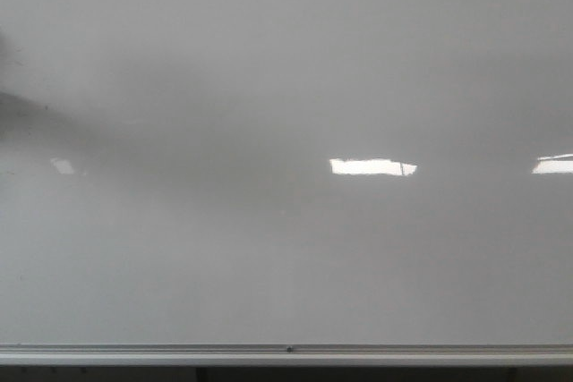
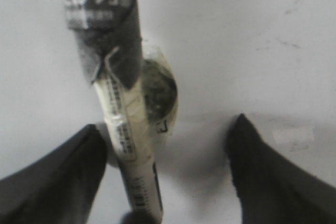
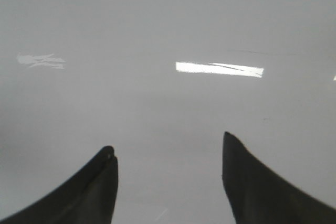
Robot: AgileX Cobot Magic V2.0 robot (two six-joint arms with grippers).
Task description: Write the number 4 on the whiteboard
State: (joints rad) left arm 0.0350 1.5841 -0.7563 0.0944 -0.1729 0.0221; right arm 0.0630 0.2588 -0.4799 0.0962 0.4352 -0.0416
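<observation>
The large glossy pale grey-white whiteboard (image 1: 269, 248) filled the front view, bordered below by a silver aluminium bottom rail (image 1: 286, 352). No number 4 could be made out on it in any view; only bright rectangular light reflections (image 1: 373, 166) and a soft dark shadow toward the left edge were seen on the surface.

Neither arm was shown in the front view; the claws were seen only from the wrist cameras. In the left wrist view, a white marker pen with a dark printed cap and small printed labels (image 2: 123, 129) was seen standing between the black fingers (image 2: 63, 177) of the left claw (image 2: 165, 132), which were spread wide apart. The pen lay close to one finger, but it was not pinched. A round dark fitting wrapped in clear film (image 2: 160, 90) was seen just behind the pen, against the board.

In the right wrist view, the right claw (image 3: 168, 148) was shown spread, with nothing between its black fingers (image 3: 262, 182), facing the bare board and a reflected light strip (image 3: 219, 69).
</observation>
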